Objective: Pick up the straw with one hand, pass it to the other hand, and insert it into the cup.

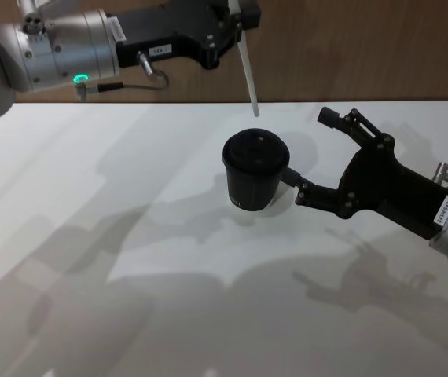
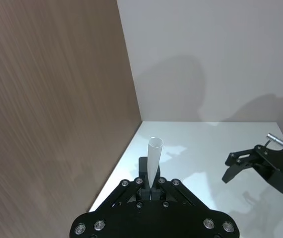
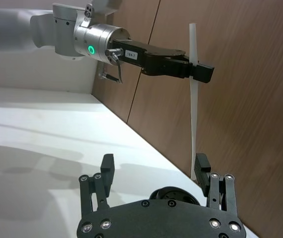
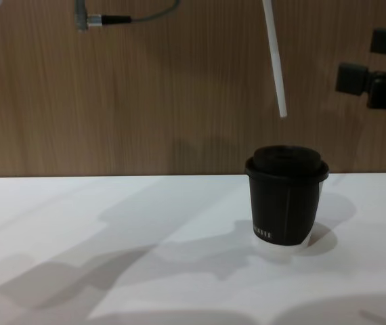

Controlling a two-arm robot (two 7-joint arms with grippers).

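The white tabletop point(image 1: 130, 236) carries one item. My left gripper point(image 1: 236, 17), the long black one with silver cylindrical wrist and glowing green ring, hangs high at 12 o'clock from the cup, fingers clamped on the thin white drinking straw point(image 1: 248, 75). My right gripper point(image 1: 310, 153), blocky and black, sits at 3 o'clock from the cup, fingers spread wide and holding nothing, its lower finger close beside the cup wall. The small black paper cup with domed black lid point(image 1: 254, 170) stands upright on the table. The straw hangs nearly vertical, its lower end above the lid, clear of it in the chest view.
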